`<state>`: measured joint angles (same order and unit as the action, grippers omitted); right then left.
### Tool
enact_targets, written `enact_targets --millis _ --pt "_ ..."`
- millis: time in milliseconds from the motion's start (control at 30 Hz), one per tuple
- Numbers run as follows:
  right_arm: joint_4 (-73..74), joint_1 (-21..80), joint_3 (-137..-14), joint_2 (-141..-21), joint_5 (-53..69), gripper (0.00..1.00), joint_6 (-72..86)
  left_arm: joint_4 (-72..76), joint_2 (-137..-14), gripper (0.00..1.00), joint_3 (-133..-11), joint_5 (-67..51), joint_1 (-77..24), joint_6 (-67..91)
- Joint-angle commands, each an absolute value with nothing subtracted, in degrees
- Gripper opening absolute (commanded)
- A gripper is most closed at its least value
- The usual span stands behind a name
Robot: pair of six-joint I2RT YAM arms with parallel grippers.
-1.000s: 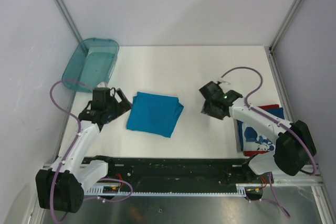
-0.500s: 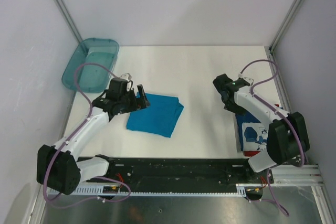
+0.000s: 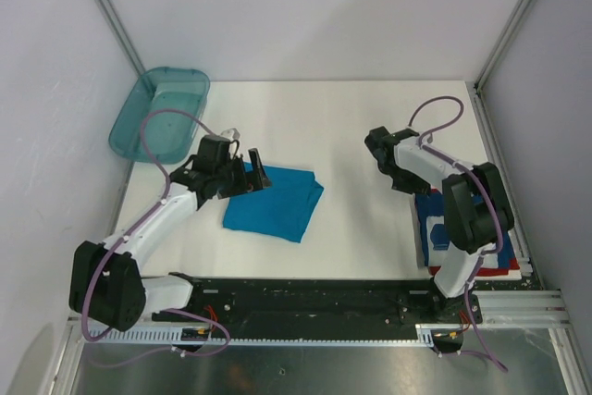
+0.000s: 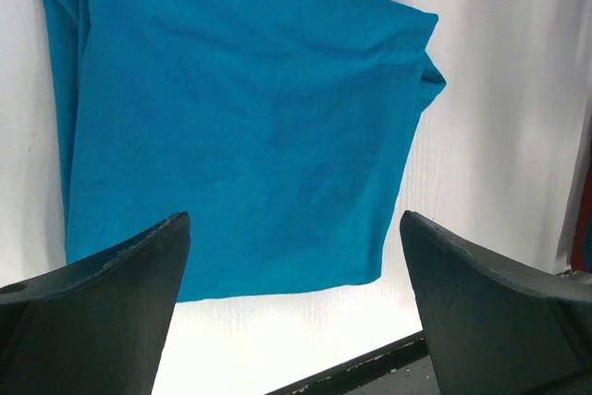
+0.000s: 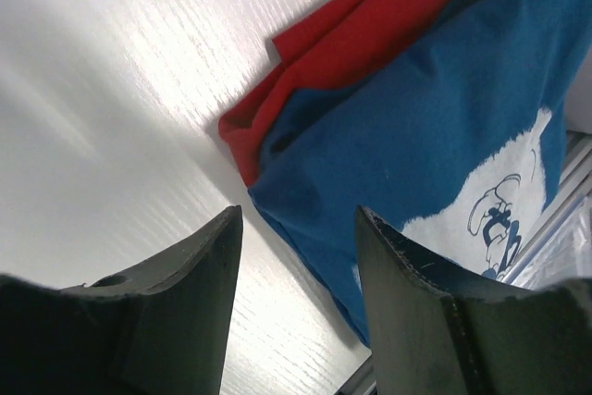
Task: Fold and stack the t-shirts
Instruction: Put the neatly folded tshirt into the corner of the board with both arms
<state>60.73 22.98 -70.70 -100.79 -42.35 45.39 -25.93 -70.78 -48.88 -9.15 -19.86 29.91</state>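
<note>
Obs: teal-blue t-shirt is lying folded into a rough rectangle on the table, left of centre, one layered edge showing along its left side in the left wrist view. It looks finished as a fold, so it is probably waiting only to be moved.

Left gripper is hovering over the shirt's far-left corner with its jaws spread as wide as they go, nothing between them. Reading: the wide spread is giving room to take several cloth layers at once, and an edge approach suits pinching the whole bundle rather than only the top ply.

Dark blue t-shirt with the white cartoon print is sitting folded at the near right corner, its red edge peeking out on the far side. This is likely serving as the base of the stack.

Right gripper is hanging just beside that red edge, jaws partly apart and empty, not touching cloth as far as I can tell. It may be standing by to steady or square the pile.

Teal bin is sitting at the far left corner, uninvolved
</note>
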Motion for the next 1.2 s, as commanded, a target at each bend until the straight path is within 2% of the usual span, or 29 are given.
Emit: enact_targets --millis 0,233,833,1033,1167 --pt "60.35 22.75 -74.19 -103.36 -46.74 0.57 43.73 -23.52 -71.39 1.0 -49.99 -11.01 -20.4 28.41" --pt "60.0 23.13 -75.32 -107.88 -48.0 0.61 42.55 -22.97 -72.15 0.99 -49.5 -11.78 -20.35 28.21" --pt "59.2 22.14 -75.25 -114.56 -49.89 0.61 42.31 -22.06 -73.55 0.99 -48.45 -12.72 -20.39 27.92" --pt "60.07 21.91 -75.3 -116.02 -51.07 0.56 43.36 -21.88 -73.51 0.99 -48.22 -12.79 -20.35 27.86" --pt "60.31 21.51 -75.11 -116.42 -51.31 0.46 43.69 -21.86 -73.56 0.99 -48.02 -12.83 -20.36 27.86"
